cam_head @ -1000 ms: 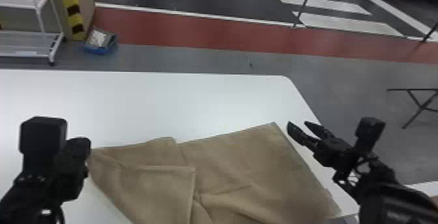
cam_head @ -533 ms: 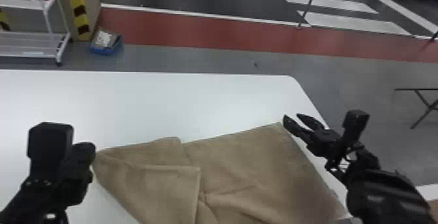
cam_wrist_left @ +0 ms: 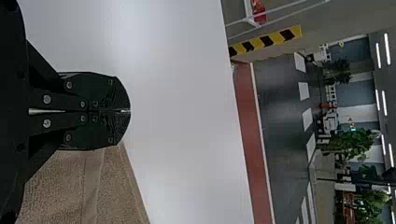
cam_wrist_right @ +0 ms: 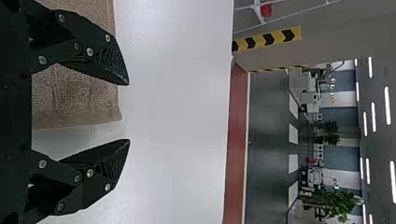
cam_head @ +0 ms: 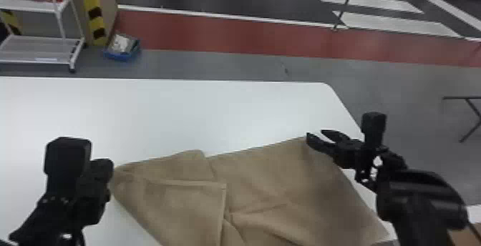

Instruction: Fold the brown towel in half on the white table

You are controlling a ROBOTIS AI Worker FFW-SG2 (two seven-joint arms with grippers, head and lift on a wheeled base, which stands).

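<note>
Black left gripper (cam_head: pixel 107 173) sits at left corner of brown cloth towel (cam_head: pixel 272 181), fingers together; black right gripper (cam_head: pixel 316 133) at towel's far-right corner, fingers apart.

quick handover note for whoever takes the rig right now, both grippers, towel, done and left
Left gripper: jaws shut, beside the towel's left end; whether they pinch any cloth I can't tell.
Right gripper: jaws open, around the towel's far right corner, not closed on it.
Brown towel: on the white table, creased, a flap lying over its left part.
Done: no neat half fold.
Left: probably close the right jaws on that corner, check the left grip, then fold in half and flatten.
</note>
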